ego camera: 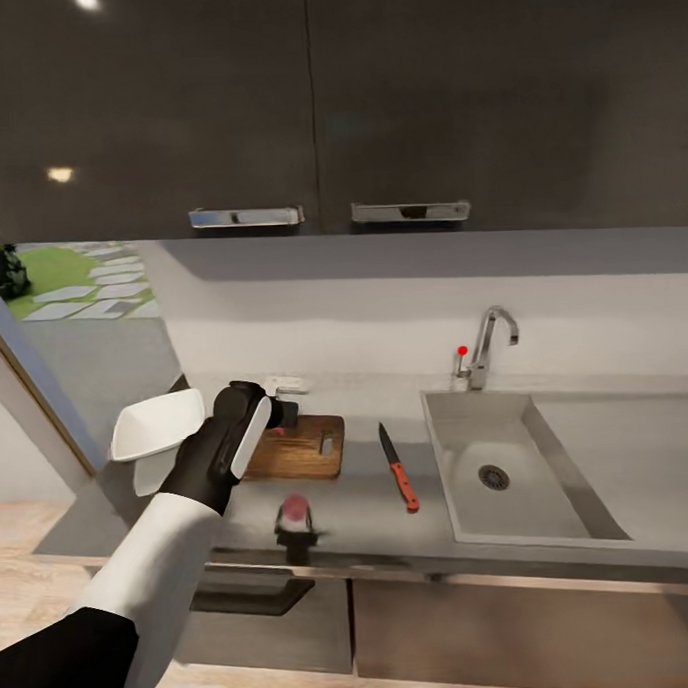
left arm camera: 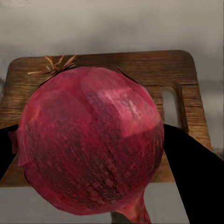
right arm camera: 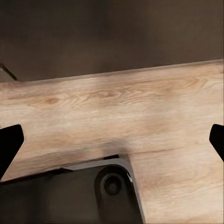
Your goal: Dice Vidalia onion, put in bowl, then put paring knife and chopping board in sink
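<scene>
My left gripper (ego camera: 280, 414) is shut on the Vidalia onion (left arm camera: 91, 144), a pinkish-red ball pinched between the dark fingers (left arm camera: 198, 179). It hovers over the middle of the dark wooden chopping board (ego camera: 304, 451) (left arm camera: 154, 70). The paring knife (ego camera: 399, 469), with its red-orange handle, lies on the grey countertop (ego camera: 362, 523) between the board and the sink (ego camera: 461, 499). A white bowl (ego camera: 155, 424) stands left of the board, partly behind my left arm. Over pale wood flooring, my right gripper (right arm camera: 112, 140) is open and holds nothing.
A chrome tap (ego camera: 484, 350) with a red knob stands behind the basin, and a drainboard (ego camera: 629, 452) lies to its right. Dark wall cabinets (ego camera: 324, 105) hang overhead. A pinkish reflection (ego camera: 293, 508) shows on the glossy countertop near its front edge.
</scene>
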Controlling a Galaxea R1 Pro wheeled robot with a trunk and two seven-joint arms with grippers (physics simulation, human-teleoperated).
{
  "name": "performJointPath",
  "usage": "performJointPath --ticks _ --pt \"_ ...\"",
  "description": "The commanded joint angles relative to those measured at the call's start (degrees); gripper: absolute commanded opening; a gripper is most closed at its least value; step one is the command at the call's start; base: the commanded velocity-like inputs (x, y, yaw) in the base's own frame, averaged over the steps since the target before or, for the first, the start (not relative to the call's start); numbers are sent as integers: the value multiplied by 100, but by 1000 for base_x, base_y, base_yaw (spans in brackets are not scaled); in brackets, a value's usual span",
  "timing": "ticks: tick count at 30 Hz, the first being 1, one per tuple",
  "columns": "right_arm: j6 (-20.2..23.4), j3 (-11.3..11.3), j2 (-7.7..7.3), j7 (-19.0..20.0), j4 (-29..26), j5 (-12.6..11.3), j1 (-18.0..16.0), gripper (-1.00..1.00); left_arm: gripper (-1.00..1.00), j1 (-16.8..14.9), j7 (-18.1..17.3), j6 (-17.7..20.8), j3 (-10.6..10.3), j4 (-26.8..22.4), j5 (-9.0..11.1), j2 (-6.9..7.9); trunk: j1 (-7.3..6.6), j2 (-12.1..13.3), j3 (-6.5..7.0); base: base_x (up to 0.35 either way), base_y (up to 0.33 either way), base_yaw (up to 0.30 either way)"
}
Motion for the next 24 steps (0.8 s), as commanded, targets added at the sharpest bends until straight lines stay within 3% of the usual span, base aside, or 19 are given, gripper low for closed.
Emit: performJointPath --ticks 1,9,24 --pt "-10 36 -4 -29 -12 -47 2 100 -100 -5 56 18 -10 -4 46 -1 4 -11 -11 80 323 0" --pt "-11 35 -4 -29 -12 -48 2 100 -100 -5 56 18 -14 132 46 -12 4 -11 -11 203 244 0" --pt "-10 33 -4 -29 -12 -47 2 100 -100 -5 56 10 -23 399 46 -27 4 -11 -69 33 14 0"
